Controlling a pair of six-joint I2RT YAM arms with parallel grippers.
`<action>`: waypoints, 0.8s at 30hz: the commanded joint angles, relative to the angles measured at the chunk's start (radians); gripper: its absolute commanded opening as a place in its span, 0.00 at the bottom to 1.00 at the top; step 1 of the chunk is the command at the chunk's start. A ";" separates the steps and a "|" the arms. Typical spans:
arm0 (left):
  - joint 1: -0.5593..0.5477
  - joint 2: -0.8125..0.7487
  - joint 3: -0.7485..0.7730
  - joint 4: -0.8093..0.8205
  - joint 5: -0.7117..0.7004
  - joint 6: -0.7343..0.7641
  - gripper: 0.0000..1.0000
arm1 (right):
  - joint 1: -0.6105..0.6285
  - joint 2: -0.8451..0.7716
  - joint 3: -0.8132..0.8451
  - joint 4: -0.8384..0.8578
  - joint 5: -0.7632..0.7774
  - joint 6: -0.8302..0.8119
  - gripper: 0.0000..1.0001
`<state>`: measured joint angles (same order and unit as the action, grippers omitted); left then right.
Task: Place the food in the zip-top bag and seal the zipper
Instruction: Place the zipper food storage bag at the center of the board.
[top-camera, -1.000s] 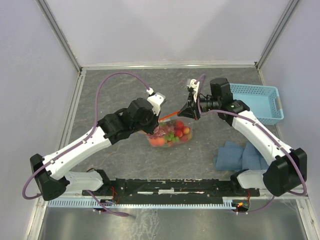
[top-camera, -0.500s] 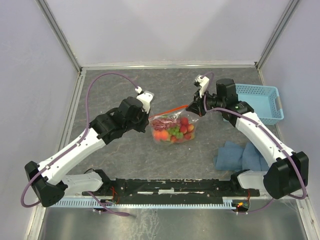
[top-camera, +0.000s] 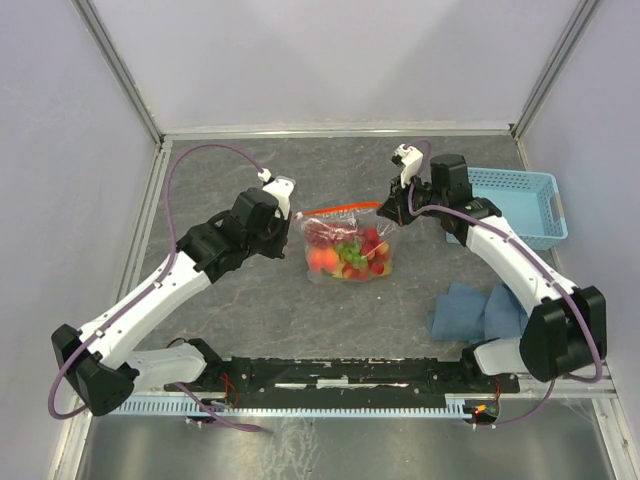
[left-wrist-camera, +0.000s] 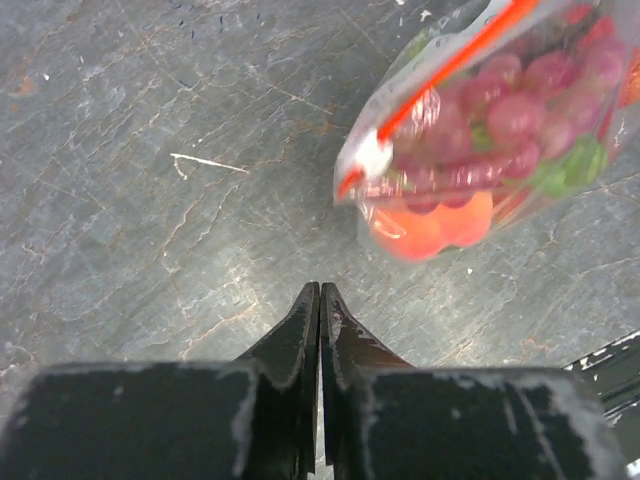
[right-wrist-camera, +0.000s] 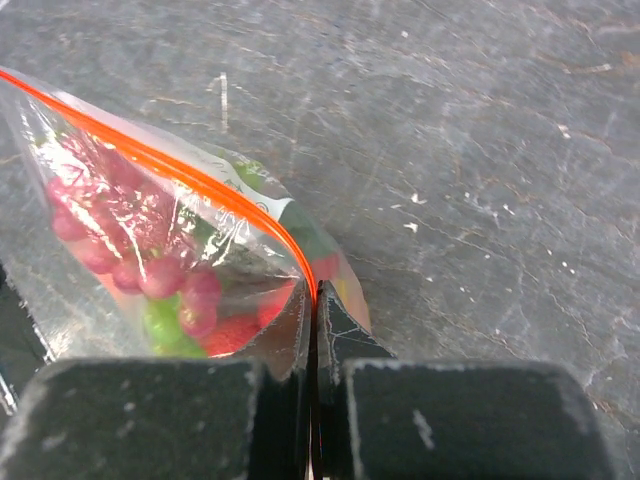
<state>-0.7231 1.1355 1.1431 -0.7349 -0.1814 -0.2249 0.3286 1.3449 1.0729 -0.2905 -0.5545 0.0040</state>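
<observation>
My right gripper (right-wrist-camera: 315, 300) is clamped on the end of the thin orange zipper (right-wrist-camera: 190, 170) of the crinkly clear bag (top-camera: 347, 245), mid-table (top-camera: 230, 300). That wrist view shows round purple grapes (right-wrist-camera: 165, 275). The left wrist view adds a smooth orange fruit (left-wrist-camera: 430, 225) and my left gripper (left-wrist-camera: 319, 295), pressed closed on nothing, apart from the bag

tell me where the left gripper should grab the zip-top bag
Pinch the free left end of the zipper, coming in from the left of the zip-top bag, jaws across the strip. It is thin and flat and sticks out beyond the bulge of food; the right gripper holds the other end.
</observation>
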 joint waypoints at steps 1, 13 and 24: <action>0.016 0.020 -0.012 0.000 -0.010 -0.087 0.03 | -0.014 0.075 0.066 0.063 0.091 0.056 0.02; 0.058 0.093 -0.008 0.041 0.020 -0.168 0.03 | -0.015 0.068 0.086 0.108 0.175 0.148 0.63; 0.186 -0.013 -0.062 0.061 -0.041 -0.226 0.42 | -0.014 -0.127 0.009 -0.034 0.527 0.160 0.88</action>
<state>-0.5774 1.2018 1.0893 -0.7208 -0.1761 -0.3931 0.3176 1.3037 1.0981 -0.2722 -0.2092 0.1410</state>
